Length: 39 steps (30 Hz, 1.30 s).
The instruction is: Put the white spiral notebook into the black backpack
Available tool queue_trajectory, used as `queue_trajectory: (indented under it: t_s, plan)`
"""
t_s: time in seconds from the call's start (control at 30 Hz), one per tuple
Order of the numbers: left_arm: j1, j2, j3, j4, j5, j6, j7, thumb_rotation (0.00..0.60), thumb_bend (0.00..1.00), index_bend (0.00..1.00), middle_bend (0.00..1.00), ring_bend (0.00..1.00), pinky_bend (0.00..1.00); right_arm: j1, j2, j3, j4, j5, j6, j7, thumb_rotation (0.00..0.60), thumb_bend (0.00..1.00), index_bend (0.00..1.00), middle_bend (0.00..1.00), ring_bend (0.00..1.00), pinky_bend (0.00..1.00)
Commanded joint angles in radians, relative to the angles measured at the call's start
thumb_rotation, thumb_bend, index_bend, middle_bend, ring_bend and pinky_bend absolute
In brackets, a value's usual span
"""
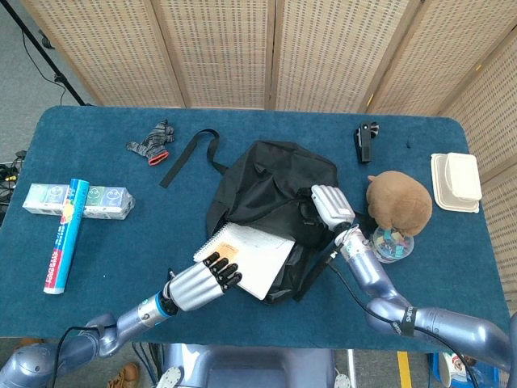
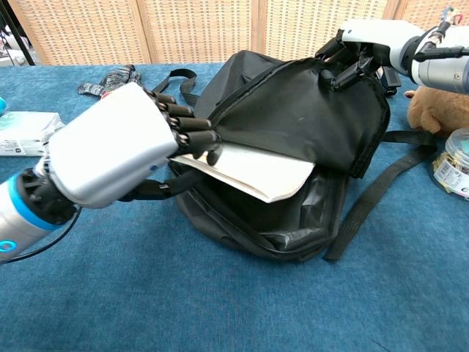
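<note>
Holding the white notebook (image 1: 251,258) by its near edge, your left hand (image 1: 199,283) has its fingers (image 2: 189,129) curled over the cover, thumb beneath. The notebook lies tilted, its far end inside the black backpack's (image 1: 271,178) opening. Your right hand (image 1: 331,206) grips the backpack's upper flap, lifting it off the table (image 1: 97,250).

The left hand (image 2: 117,154) fills the near left, its dark fingers (image 2: 187,132) resting on the white notebook (image 2: 253,170); the notebook lies tilted in the open mouth of the black backpack (image 2: 308,121); at far right the right hand (image 2: 359,51) grips the backpack's upper flap, lifting it above the blue table (image 2: 220,308).
</note>
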Motion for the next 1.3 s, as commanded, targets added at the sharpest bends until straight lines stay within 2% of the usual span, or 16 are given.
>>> queue_trajectory:
  t_s: [0.03,0.6,0.83,1.3]
  plan:
    - [-0.016,-0.026,-0.003,0.028,-0.015,-0.021,0.009,0.6,0.53,0.79,0.65,0.62,0.69,-0.001,0.006,-0.001,-0.008,-0.001,0.001,0.001,0.6,0.69,0.55,0.59,0.52,0.66]
    - [-0.1,-0.149,-0.008,0.204,-0.101,-0.171,-0.002,0.6,0.53,0.79,0.65,0.62,0.69,-0.007,0.043,-0.022,-0.074,-0.014,-0.003,0.003,0.6,0.69,0.55,0.59,0.52,0.66]
    - [-0.123,-0.198,-0.008,0.27,-0.134,-0.203,-0.017,0.6,0.53,0.79,0.65,0.62,0.69,-0.008,0.053,-0.026,-0.091,-0.022,-0.004,0.009,0.6,0.69,0.55,0.59,0.52,0.66]
    - [-0.18,-0.267,-0.029,0.352,-0.212,-0.305,-0.034,0.6,0.53,0.79,0.65,0.62,0.69,0.001,0.084,-0.025,-0.132,-0.034,-0.017,0.015,0.6,0.69,0.55,0.59,0.52,0.66]
